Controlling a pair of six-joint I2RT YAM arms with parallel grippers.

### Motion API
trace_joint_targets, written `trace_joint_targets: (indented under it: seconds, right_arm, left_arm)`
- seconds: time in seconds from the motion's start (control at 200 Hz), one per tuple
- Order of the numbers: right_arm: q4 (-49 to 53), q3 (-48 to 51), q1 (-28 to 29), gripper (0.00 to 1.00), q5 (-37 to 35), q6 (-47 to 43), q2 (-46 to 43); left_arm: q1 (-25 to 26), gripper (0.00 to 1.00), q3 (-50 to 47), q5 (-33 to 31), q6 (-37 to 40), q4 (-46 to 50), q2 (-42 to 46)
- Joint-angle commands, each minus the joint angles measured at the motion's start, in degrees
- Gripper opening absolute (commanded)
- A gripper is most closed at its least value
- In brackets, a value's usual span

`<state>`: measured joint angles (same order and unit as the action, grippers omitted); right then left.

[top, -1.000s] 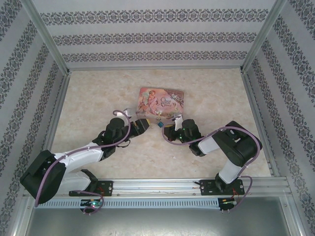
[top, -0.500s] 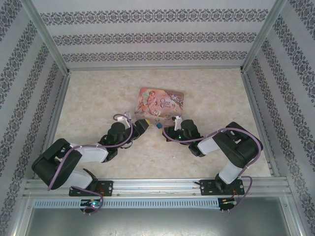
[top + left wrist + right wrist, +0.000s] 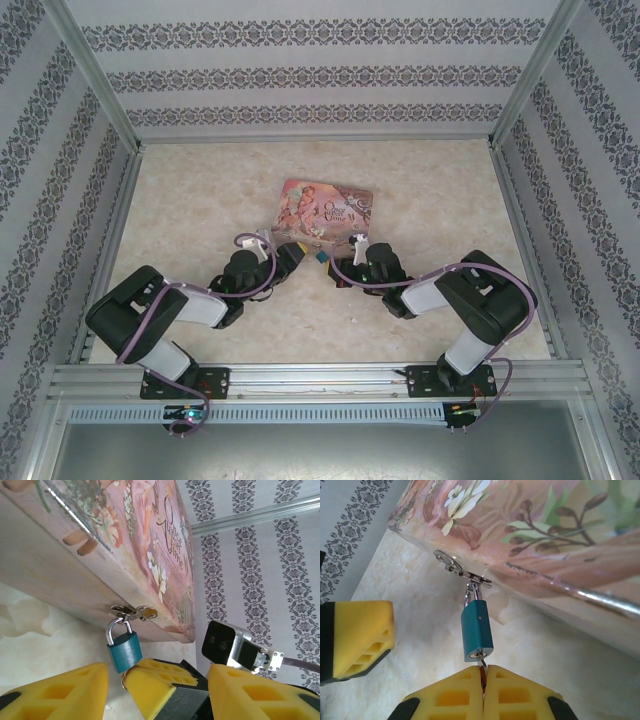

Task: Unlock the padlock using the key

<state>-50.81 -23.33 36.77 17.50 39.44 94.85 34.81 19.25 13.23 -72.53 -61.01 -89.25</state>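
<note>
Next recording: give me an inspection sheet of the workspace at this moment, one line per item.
Surface: beige marbled tabletop, no spills seen.
Job's things: tiny teal padlock with silver shackle, shackle closed, hangs from the metal hasp of the pink illustrated rectangular tin; small silver key appears to enter its underside.
Clutter: nothing seen.
Grippers: right gripper jaws shut on the key; left gripper jaws open, beside the padlock and apart from it.
Cables: purple cables looped along both arms, away from the padlock.
Surroundings: striped damask wallpaper walls; aluminium frame rails.
</note>
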Motion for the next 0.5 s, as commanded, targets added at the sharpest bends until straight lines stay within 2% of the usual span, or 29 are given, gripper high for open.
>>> trace_joint_targets:
  seconds: [0.0, 0.33, 0.5]
  right_arm:
    - [-1.6, -2.1, 1.0, 0.00, 1.5, 1.1, -1.6]
    - [-0.5, -2.9, 1.7, 0.00, 1.1, 1.4, -1.8]
    - [-0.2, -3.0, 2.0, 0.00, 1.1, 1.5, -1.9]
  left_arm:
    - [0.2, 0.55, -0.1, 0.4, -2.0, -6.5, -2.4]
    - [0.5, 0.53, -0.5, 0.8, -6.3, -18.4, -12.3]
    - [1.1, 0.51, 0.5, 0.7, -7.8, -20.8, -15.8]
